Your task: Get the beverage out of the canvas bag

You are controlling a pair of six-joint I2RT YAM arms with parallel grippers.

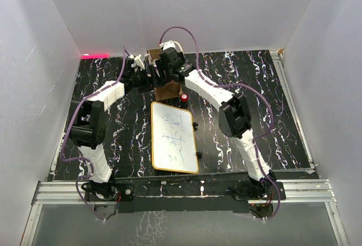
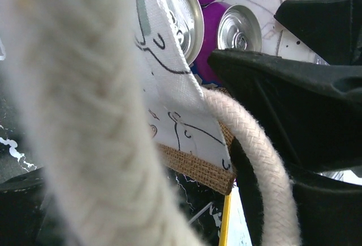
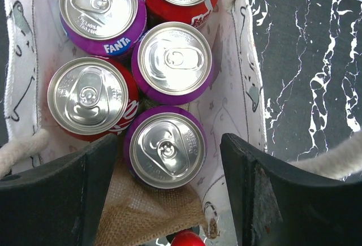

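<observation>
The canvas bag stands at the far middle of the table, and both grippers are at its mouth. In the right wrist view its white printed lining holds several upright cans, purple and red. My right gripper is open just above the bag, its jaws on either side of the nearest purple can. My left gripper is open at the bag's edge. One cream rope handle runs between its fingers, over the right one. A blurred stretch of rope hides the left finger.
A yellow-framed whiteboard lies flat in front of the bag. A dark bottle with a red cap stands on the table just right of the bag and also shows in the right wrist view. White walls enclose the black marbled table.
</observation>
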